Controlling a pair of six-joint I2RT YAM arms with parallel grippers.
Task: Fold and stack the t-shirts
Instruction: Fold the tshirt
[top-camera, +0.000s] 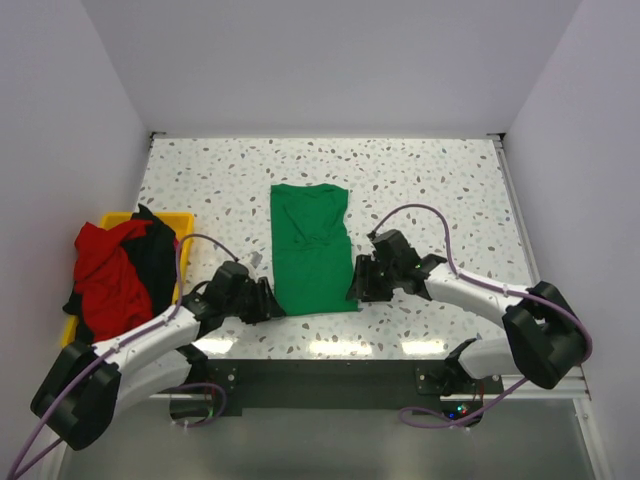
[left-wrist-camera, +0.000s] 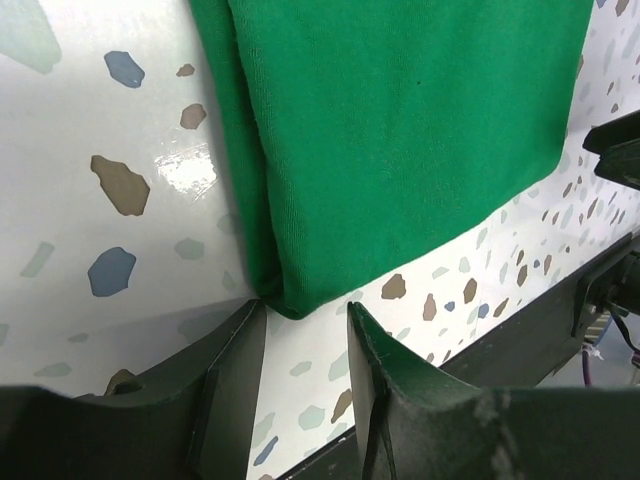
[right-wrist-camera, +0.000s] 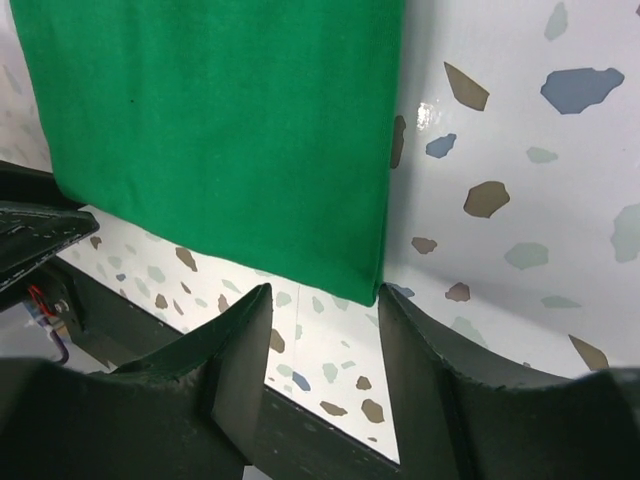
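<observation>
Nearest the arm bases, the left claw and the right claw sit low over the speckled tabletop, one at each near corner of the green t-shirt. Both are released: the fingers stand parted with nothing between them, and each corner lies just beyond the gap.

To the left, a red t-shirt and a black t-shirt lie crumpled over a yellow bin.

The green shirt lies flat mid-tabletop, folded lengthwise into a narrow strip running away from the arms. It looks like light, limp cotton, layered at the folded edges. Lifted by one layer it would likely sag open, so each claw should probably pinch every layer at its near corner.
</observation>
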